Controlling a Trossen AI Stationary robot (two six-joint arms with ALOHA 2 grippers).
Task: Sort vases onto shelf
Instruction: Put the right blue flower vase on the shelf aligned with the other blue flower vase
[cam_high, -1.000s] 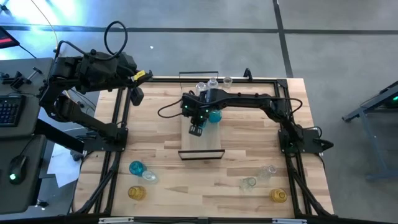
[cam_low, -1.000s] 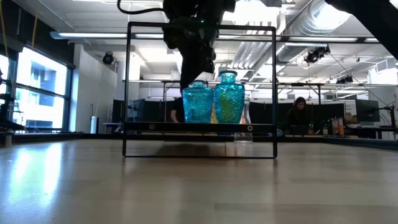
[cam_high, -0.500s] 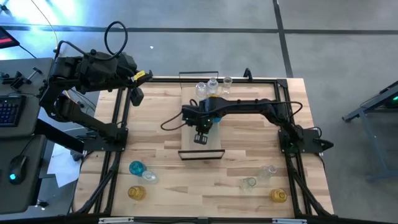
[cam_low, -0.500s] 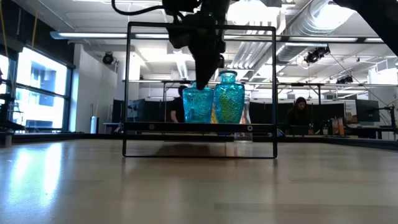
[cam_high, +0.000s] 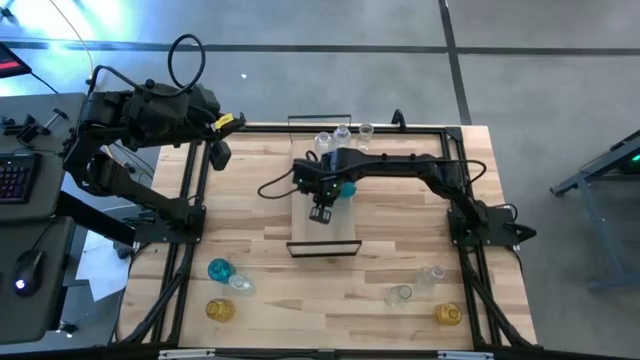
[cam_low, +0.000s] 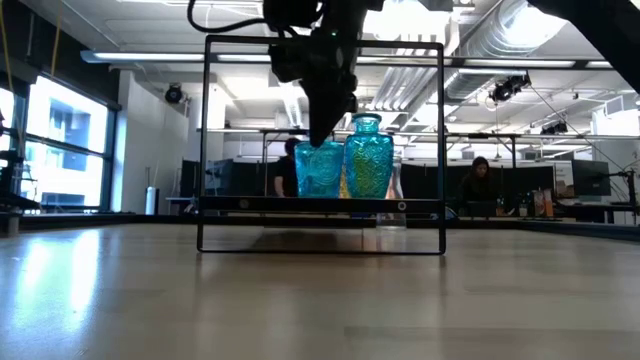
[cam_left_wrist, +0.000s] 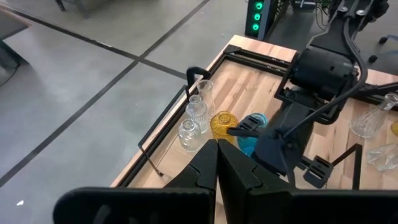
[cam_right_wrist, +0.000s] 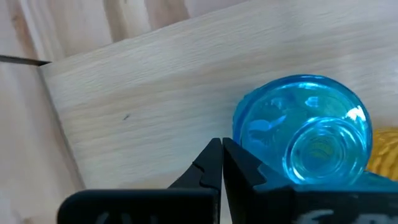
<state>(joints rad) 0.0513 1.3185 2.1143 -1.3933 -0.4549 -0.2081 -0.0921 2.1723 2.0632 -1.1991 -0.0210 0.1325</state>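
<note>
The shelf (cam_high: 325, 232) is a narrow light-wood board in a black frame at the table's middle. On its far half stand two clear vases (cam_high: 343, 134), an amber vase (cam_left_wrist: 222, 122) and two teal vases (cam_low: 368, 158). My right gripper (cam_high: 320, 213) hangs shut over the board and points down. It is close beside the nearer teal vase (cam_right_wrist: 301, 140) and stands in front of that vase's neck in the low view. Several more vases lie on the table near its front edge. My left gripper (cam_high: 220, 152) waits shut, high at the far left. My right gripper's shut fingertips (cam_right_wrist: 231, 152) stand right next to the neck of the nearer teal vase, coming from above. I cannot tell whether they touch it. The vase stands upright on the shelf.
Near the front left lie a teal vase (cam_high: 219, 269), a clear one (cam_high: 241, 284) and an amber one (cam_high: 219, 310). Near the front right lie two clear vases (cam_high: 400, 294) and an amber one (cam_high: 447, 315). The shelf's near half is bare wood (cam_right_wrist: 155, 81).
My right gripper has swung a little toward the table's near edge and back, tipping slightly. In the low view it has shifted from beside the nearer teal vase to in front of its neck. It has stayed shut. The vases have kept their places.
</note>
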